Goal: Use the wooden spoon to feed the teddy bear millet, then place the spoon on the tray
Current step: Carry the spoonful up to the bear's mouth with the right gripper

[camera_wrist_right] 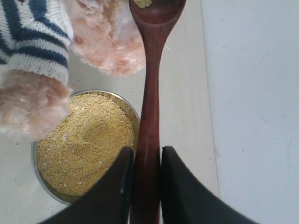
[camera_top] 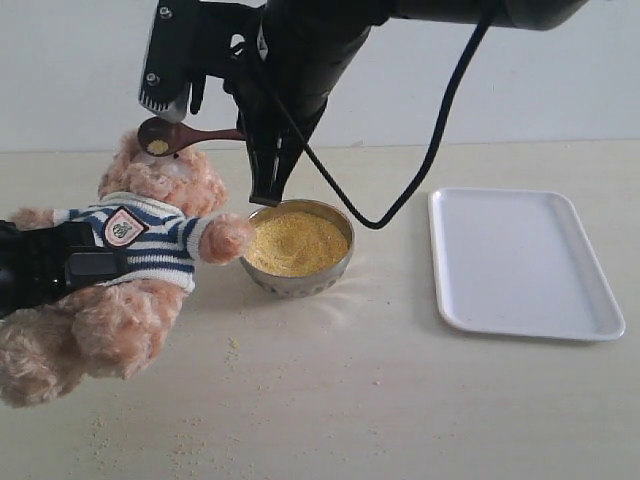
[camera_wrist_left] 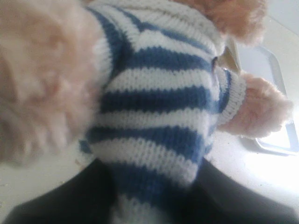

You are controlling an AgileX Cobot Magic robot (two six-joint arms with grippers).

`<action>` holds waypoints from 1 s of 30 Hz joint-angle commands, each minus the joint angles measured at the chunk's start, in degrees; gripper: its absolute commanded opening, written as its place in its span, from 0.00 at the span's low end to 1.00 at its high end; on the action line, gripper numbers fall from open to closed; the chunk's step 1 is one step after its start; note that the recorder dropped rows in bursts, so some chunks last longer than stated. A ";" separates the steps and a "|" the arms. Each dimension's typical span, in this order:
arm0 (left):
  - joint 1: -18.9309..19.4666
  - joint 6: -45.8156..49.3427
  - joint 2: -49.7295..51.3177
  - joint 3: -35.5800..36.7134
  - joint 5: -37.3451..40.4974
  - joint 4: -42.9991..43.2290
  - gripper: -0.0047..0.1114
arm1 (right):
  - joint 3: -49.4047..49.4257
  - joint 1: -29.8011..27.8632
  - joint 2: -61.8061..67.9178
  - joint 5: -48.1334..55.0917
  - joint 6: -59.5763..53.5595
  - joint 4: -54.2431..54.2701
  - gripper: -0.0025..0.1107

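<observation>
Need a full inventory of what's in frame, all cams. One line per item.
teddy bear: 1, light brown, navy-and-white striped sweater, left of the bowl, one paw at its rim
wooden spoon: 1, dark reddish-brown, at the bear's face, a little millet in it
millet: yellow, heaped in the bowl
metal bowl: 1, shiny silver, table centre
loose grains: many, yellow, scattered on the table's near side
tray: 1, white, right of the bowl, nothing on it
table: 1, pale beige
cable: 1, black, hanging from the right arm
left gripper: 1, black, shut on the bear's torso
right gripper: 1, black, shut on the spoon's handle
</observation>
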 commanded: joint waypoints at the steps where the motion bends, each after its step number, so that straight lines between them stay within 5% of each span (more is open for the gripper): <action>1: 0.09 -0.06 -0.49 -0.31 0.95 -0.82 0.08 | -0.28 0.12 -0.23 -1.56 -0.72 -0.91 0.02; 14: 0.09 -0.06 -0.49 -1.43 1.82 -0.82 0.08 | -0.28 5.26 0.48 -1.34 3.51 -16.76 0.02; 30: 0.09 0.96 -0.49 -1.43 1.82 -0.82 0.08 | -0.28 5.26 0.48 3.49 5.59 -20.37 0.02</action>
